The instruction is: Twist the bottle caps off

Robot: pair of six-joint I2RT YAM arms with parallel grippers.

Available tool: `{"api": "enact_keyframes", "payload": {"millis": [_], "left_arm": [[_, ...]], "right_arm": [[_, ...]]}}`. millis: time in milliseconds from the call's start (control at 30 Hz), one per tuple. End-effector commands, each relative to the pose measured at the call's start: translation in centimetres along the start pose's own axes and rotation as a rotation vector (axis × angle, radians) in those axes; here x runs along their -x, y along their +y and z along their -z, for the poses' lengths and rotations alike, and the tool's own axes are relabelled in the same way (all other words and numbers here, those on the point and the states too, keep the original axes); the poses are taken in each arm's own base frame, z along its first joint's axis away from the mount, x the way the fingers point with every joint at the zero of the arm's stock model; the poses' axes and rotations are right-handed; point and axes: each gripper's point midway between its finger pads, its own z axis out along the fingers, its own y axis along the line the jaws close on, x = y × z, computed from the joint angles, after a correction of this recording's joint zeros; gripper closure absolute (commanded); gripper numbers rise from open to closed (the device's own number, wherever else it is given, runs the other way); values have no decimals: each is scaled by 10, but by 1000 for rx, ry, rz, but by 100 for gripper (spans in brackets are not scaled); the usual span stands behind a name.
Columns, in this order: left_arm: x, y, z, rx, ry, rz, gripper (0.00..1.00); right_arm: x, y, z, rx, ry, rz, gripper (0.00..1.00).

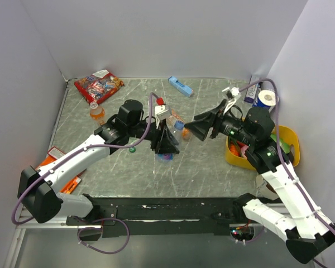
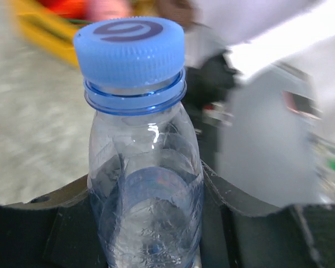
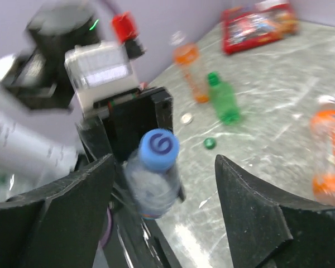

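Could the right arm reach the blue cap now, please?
Probably yes: the right gripper is open and faces the blue cap, with nothing between them; the left gripper grips the clear bottle below.

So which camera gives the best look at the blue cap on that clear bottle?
The left wrist view: the blue cap sits large and close, with its ridges and logo plain. The right wrist view shows it smaller and blurred, seen from above. In the top view it is visible but too small to show the logo.
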Motion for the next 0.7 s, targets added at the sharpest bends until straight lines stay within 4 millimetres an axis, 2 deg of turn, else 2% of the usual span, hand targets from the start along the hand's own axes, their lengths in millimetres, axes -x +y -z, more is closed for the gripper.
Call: {"api": "enact_keyframes", "payload": {"millis": [0, 100, 300, 333, 467, 667], "left_arm": [[24, 49, 11, 361, -58, -72, 48], [22, 58, 11, 458, -64, -83, 48], [21, 63, 9, 504, -65, -79, 49], [20, 64, 9, 510, -63, -78, 49], [19, 65, 9, 526, -62, -82, 48], [20, 65, 10, 536, -65, -84, 48]], "right_arm": [[36, -11, 16, -215, -134, -83, 24], [31, -12, 9, -218, -123, -106, 27], [22, -3, -17, -199, -65, -117, 30], [18, -8, -22, -218, -46, -120, 31], [13, -13, -31, -287, -18, -127, 32], [8, -13, -37, -293, 2, -134, 33]]}}
